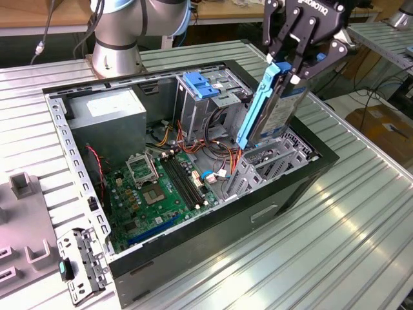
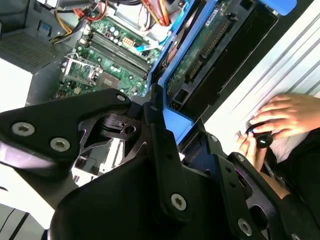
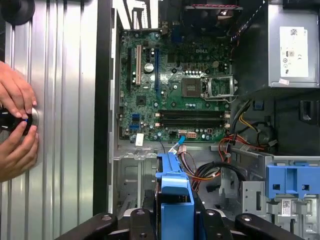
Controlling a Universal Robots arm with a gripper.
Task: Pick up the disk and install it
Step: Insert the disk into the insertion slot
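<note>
Ribbed metal counter (image 1: 361,213) carrying an open computer case (image 1: 193,248), which lies on its side at the centre of the exterior view. Inside the case: grey power supply (image 1: 106,110) at 10 o'clock, green motherboard (image 1: 155,194) at 7 o'clock, and metal drive cage (image 1: 193,110) at 12 o'clock, topped by a blue latch (image 1: 203,84). The disk (image 1: 271,103) stands on edge at 2 o'clock from the case centre, tilted. Its upper end is raised above the case rim and its lower end hangs just above the bay near the front wall. Its blue carrier faces the motherboard. The end effector (image 1: 292,70) is closed on the upper end of the disk, one finger on either face. In both wrist views the disk (image 3: 175,200) projects from between the fingers over the case interior. A person's hands (image 3: 15,125) rest on the counter beside the case, around a small black object (image 3: 12,120).
</note>
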